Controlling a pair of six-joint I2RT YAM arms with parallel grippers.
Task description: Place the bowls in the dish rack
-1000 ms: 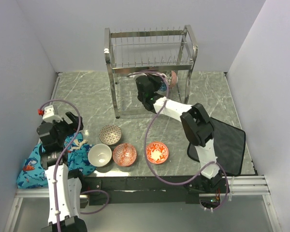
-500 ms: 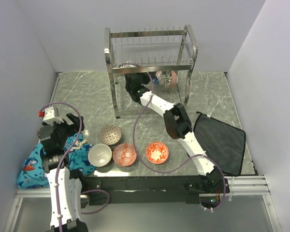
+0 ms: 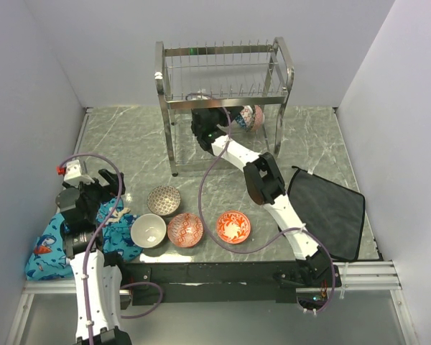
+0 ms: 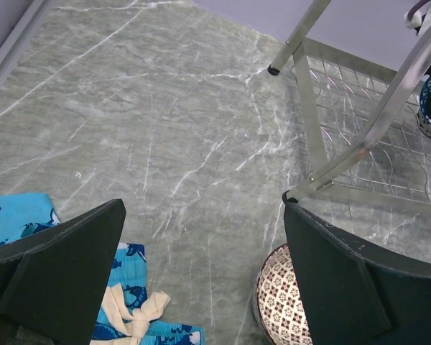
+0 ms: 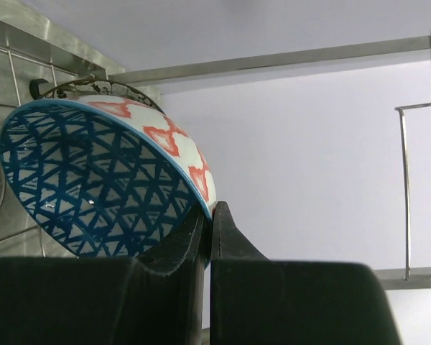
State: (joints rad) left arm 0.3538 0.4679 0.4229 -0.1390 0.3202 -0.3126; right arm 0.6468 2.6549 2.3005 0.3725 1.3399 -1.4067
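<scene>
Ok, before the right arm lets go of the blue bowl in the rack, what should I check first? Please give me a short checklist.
1. Right end effector shut on the blue bowl, at its rim: ok.
2. Blue bowl inside the dish rack, under its upper tier: ok.
3. Blue bowl resting on the rack's wires, not hanging only from the grip: cannot tell.
4. Gap between it and the bowl already in the rack: cannot tell.
5. Left end effector open, holding nothing and apart from the rack: ok.
</scene>
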